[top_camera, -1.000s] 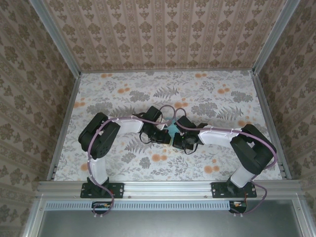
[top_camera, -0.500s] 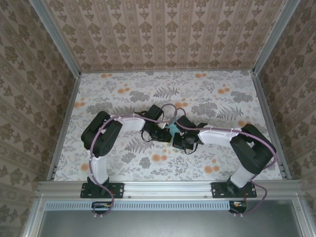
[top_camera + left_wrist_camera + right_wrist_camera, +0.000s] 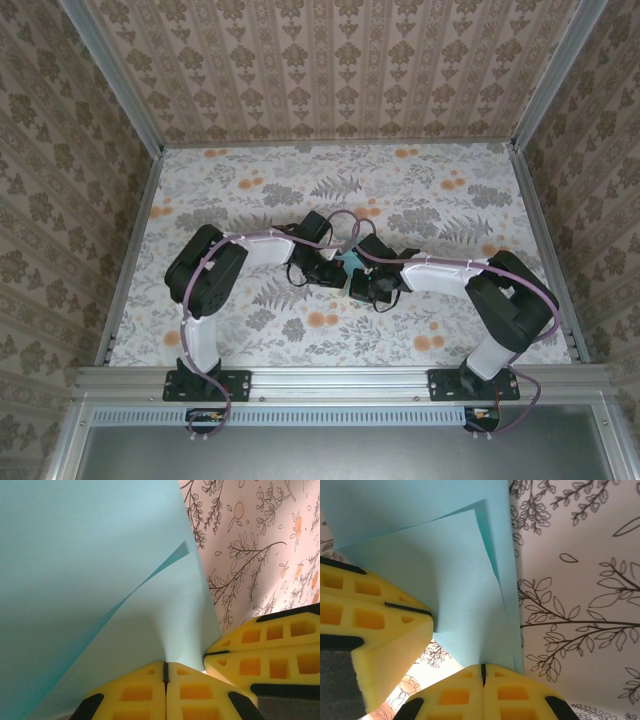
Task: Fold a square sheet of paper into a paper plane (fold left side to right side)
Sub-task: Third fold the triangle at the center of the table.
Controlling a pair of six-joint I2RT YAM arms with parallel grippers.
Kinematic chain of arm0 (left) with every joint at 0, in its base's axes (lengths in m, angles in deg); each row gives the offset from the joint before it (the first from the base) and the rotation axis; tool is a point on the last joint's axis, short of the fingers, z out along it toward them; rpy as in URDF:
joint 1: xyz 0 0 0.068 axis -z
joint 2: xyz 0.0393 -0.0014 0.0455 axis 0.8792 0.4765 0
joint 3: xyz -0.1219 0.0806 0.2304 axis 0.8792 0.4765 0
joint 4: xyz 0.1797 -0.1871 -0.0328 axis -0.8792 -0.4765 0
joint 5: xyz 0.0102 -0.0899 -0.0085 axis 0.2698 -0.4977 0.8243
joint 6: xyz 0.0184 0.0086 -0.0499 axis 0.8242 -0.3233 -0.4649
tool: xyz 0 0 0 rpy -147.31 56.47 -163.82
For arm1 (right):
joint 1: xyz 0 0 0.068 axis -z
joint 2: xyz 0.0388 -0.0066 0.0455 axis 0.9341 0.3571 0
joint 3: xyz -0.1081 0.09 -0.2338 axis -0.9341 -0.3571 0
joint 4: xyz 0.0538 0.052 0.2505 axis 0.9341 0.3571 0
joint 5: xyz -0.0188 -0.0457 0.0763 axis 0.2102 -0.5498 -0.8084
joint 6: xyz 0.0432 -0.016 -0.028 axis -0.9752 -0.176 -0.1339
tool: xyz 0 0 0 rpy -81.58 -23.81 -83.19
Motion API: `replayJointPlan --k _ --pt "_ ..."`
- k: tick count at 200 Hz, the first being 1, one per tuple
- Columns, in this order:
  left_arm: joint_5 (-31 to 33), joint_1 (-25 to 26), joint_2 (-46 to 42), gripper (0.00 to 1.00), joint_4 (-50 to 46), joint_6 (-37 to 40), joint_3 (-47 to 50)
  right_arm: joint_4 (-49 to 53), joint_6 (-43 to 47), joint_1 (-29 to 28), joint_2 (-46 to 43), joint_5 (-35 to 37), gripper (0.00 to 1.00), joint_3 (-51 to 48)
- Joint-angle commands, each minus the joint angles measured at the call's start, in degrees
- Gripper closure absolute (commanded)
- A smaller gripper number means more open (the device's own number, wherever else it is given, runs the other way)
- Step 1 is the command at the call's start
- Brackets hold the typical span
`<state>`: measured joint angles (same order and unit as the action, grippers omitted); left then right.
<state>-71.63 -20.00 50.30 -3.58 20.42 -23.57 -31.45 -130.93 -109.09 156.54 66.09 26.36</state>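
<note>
While left gripper (image 3: 165,666) and right gripper (image 3: 483,668) clamp it, one sheet (image 3: 75,555)

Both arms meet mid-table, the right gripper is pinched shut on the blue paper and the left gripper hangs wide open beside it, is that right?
Not quite. The left gripper is also shut on the square sheet of paper: the left wrist view shows its yellow fingers pressed together on the sheet. The rest stands.
</note>
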Motion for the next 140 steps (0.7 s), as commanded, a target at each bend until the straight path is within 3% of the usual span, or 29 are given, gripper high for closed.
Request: replayJointPlan --k 1,140 --pt "4.86 -1.79 0.85 0.94 -2.81 2.47 1.24 5.71 0.83 -0.56 3.71 0.31 1.0 -2.14" --pt "6.61 -8.32 -1.11 0.94 -4.83 6.31 1.68 6.71 0.93 -0.46 3.03 0.48 1.0 -2.75"
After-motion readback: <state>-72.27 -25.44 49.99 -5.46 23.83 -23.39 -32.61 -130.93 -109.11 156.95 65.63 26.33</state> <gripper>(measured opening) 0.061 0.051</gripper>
